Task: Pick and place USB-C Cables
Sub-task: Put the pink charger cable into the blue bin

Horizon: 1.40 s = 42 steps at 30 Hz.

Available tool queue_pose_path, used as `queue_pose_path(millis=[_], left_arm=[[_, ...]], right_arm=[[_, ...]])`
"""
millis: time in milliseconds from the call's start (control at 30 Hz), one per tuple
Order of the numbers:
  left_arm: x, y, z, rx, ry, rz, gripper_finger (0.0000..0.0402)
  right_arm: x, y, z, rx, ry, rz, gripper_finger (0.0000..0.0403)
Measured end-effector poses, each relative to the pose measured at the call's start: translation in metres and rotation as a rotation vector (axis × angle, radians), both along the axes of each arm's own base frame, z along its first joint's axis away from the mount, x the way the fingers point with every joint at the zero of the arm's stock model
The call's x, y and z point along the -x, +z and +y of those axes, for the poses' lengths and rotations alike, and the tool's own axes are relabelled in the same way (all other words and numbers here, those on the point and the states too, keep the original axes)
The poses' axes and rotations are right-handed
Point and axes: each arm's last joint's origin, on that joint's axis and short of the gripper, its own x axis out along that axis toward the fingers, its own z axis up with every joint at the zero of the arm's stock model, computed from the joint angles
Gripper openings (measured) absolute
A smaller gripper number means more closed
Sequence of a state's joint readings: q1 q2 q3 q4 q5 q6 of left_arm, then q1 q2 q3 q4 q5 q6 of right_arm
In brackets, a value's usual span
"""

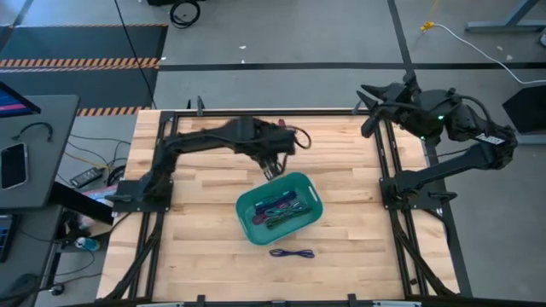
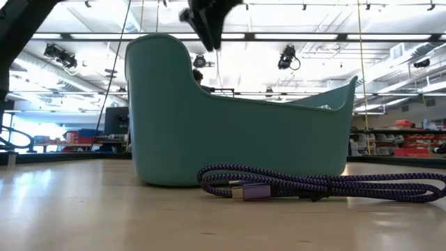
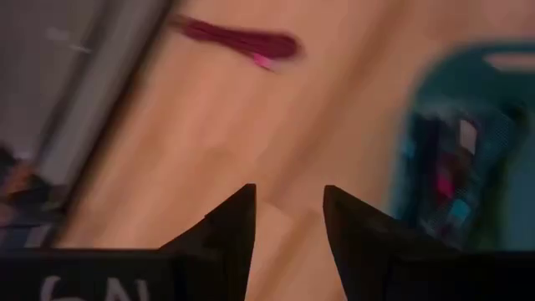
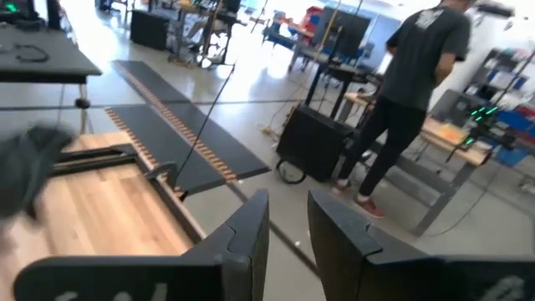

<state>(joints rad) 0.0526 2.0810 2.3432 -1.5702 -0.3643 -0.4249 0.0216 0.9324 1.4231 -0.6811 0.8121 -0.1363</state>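
While the left tool was held open and empty just above the far rim of the teal bin, several bundled cables were seen already inside it. One purple cable was left on the desk just beside the bin. The right tool, slightly parted, was parked off the far right corner. A low descent could likely catch the rim and shift the bin.
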Motion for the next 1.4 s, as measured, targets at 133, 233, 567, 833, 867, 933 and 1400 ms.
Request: queue_pose_path(millis=[133,233,567,833,867,933,1400], left_arm=[[0.021,0.028,0.005,-0.121,0.096,-0.092,0.0148],[0.039,0.05,0.004,-0.179,0.149,-0.166,0.0148],[0.096,0.104,-0.008,-0.339,0.209,-0.343,0.0148],[0.135,0.132,-0.02,-0.378,0.205,-0.454,0.0148],[0.137,0.133,-0.022,-0.377,0.201,-0.463,0.0148],[0.144,0.137,-0.024,-0.378,0.184,-0.473,0.0148],[0.191,0.161,-0.038,-0.386,0.039,-0.535,0.0148]], right_arm=[[-0.011,-0.013,0.0,-0.053,-0.01,0.037,0.0091],[-0.021,-0.024,-0.002,-0.072,-0.031,0.068,0.0091],[-0.071,-0.05,-0.025,-0.082,-0.04,0.173,0.0092],[-0.122,-0.089,-0.075,-0.332,0.109,0.204,0.0094],[-0.127,-0.096,-0.083,-0.368,0.109,0.213,0.0094],[-0.137,-0.111,-0.098,-0.446,0.112,0.227,0.0095],[-0.198,-0.217,-0.142,-0.826,0.125,0.35,0.0203]])
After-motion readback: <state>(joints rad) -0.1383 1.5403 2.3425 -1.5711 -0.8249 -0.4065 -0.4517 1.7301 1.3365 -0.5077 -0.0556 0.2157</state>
